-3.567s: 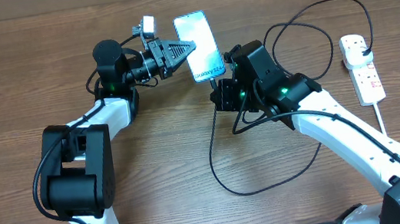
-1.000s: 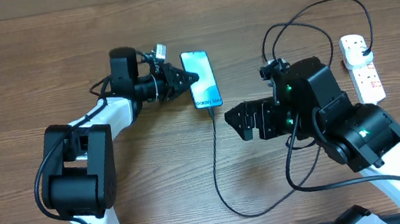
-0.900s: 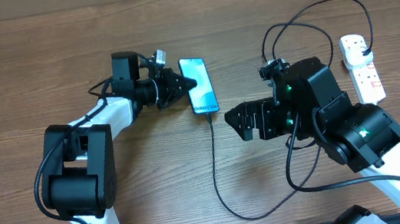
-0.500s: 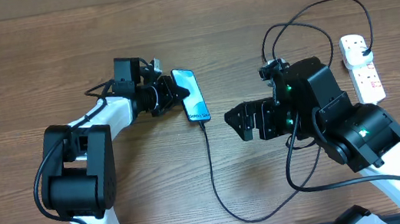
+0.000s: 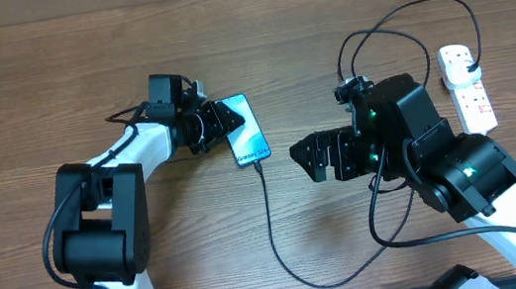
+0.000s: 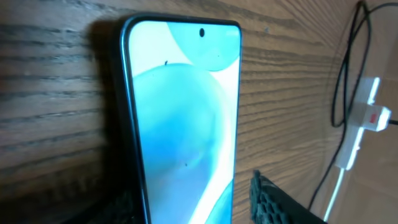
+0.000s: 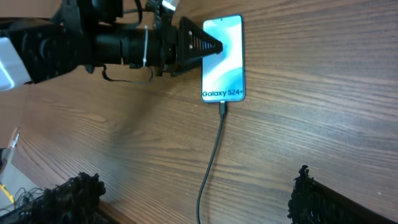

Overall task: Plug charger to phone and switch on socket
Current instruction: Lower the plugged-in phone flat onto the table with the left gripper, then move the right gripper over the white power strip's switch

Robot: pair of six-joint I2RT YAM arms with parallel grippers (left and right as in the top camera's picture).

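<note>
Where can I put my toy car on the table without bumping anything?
The big bare patch is the wood left of the left arm. Another lies along the far edge, above the phone. It's crowded on the right, where the charger loops toward the socket.

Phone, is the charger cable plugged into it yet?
Yes, the charger cable enters the bottom end of the phone, below its Galaxy text.
</note>
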